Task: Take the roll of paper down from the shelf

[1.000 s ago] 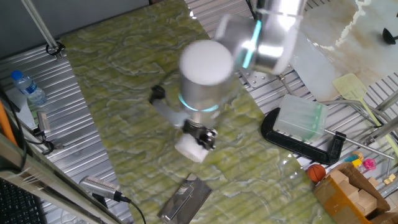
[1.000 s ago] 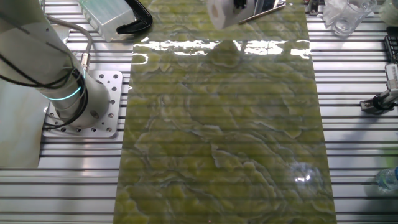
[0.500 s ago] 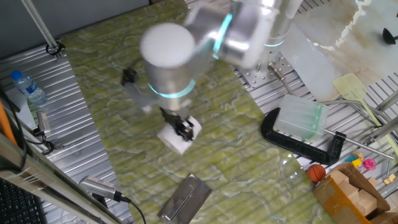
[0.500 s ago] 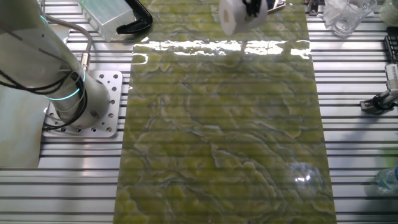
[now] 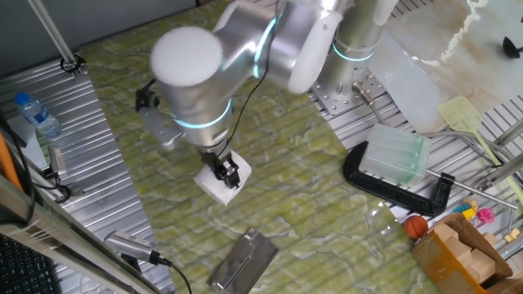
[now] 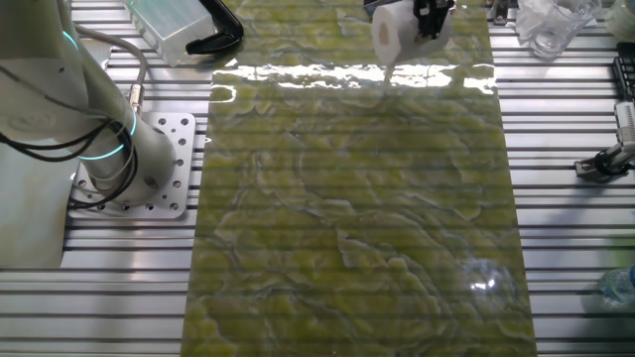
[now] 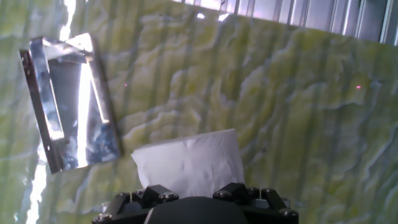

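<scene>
The roll of paper (image 5: pixel 214 184) is a stubby white cylinder, and my gripper (image 5: pixel 228 171) is shut on it over the green marbled mat. The other fixed view shows the roll of paper (image 6: pixel 393 30) at the mat's far edge, with the gripper (image 6: pixel 433 16) on its right. Seen from the hand, the roll of paper (image 7: pixel 189 163) sticks out ahead of the gripper (image 7: pixel 193 190). The shelf (image 5: pixel 243 261), a shiny grey metal slab, lies bare on the mat nearer the front edge. The hand view puts the shelf (image 7: pixel 69 102) off to the upper left, apart from the roll.
A black clamp (image 5: pixel 397 194) and a translucent plastic box (image 5: pixel 395 156) sit on the slatted table right of the mat. A water bottle (image 5: pixel 37 115) stands at the left. A cardboard box (image 5: pixel 466 249) of small items is at the bottom right. The arm's base (image 6: pixel 131 165) is bolted beside the mat.
The arm has swung left across the mat in the one fixed view, carrying the roll away from the shelf; in the other fixed view the roll has shifted right.
</scene>
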{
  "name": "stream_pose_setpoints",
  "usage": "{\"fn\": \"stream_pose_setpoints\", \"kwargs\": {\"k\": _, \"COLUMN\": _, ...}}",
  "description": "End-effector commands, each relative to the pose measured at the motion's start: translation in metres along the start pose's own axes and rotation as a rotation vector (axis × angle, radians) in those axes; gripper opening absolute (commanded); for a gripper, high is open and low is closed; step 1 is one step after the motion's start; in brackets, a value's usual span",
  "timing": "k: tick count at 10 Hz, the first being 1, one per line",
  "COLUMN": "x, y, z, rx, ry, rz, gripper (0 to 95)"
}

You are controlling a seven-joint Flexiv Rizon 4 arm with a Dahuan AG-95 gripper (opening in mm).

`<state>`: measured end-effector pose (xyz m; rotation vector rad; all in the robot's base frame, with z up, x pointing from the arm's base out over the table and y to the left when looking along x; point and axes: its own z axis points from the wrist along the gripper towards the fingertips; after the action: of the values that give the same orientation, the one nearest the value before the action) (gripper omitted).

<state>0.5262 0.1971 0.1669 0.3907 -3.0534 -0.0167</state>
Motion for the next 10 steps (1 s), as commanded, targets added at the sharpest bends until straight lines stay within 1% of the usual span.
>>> {"fn": "stream_pose_setpoints", "kwargs": {"k": 1, "x": 0.003, "y": -0.001, "z": -0.001, "rx": 0.004, "ry": -0.036, "rz": -0.037, "gripper": 0.0}}
{"fn": "stream_pose_setpoints", "kwargs": {"k": 2, "x": 0.003, "y": -0.001, "z": -0.001, "rx": 0.008, "ry": -0.045, "rz": -0.017, "gripper": 0.0}}
{"fn": "stream_pose_setpoints", "kwargs": {"k": 3, "x": 0.003, "y": -0.001, "z": -0.001, "rx": 0.008, "ry": -0.049, "rz": 0.074, "gripper": 0.0}}
{"fn": "stream_pose_setpoints", "kwargs": {"k": 4, "x": 0.003, "y": -0.001, "z": -0.001, "rx": 0.019, "ry": -0.05, "rz": 0.147, "gripper": 0.0}}
{"fn": "stream_pose_setpoints", "kwargs": {"k": 5, "x": 0.003, "y": -0.001, "z": -0.001, "rx": 0.028, "ry": -0.058, "rz": 0.21, "gripper": 0.0}}
{"fn": "stream_pose_setpoints", "kwargs": {"k": 6, "x": 0.003, "y": -0.001, "z": -0.001, "rx": 0.027, "ry": -0.066, "rz": 0.244, "gripper": 0.0}}
{"fn": "stream_pose_setpoints", "kwargs": {"k": 7, "x": 0.003, "y": -0.001, "z": -0.001, "rx": 0.017, "ry": -0.078, "rz": 0.316, "gripper": 0.0}}
{"fn": "stream_pose_setpoints", "kwargs": {"k": 8, "x": 0.003, "y": -0.001, "z": -0.001, "rx": 0.015, "ry": -0.081, "rz": 0.33, "gripper": 0.0}}
{"fn": "stream_pose_setpoints", "kwargs": {"k": 9, "x": 0.005, "y": -0.008, "z": 0.001, "rx": 0.013, "ry": -0.09, "rz": 0.336, "gripper": 0.0}}
{"fn": "stream_pose_setpoints", "kwargs": {"k": 10, "x": 0.006, "y": -0.014, "z": 0.0, "rx": 0.011, "ry": -0.09, "rz": 0.324, "gripper": 0.0}}
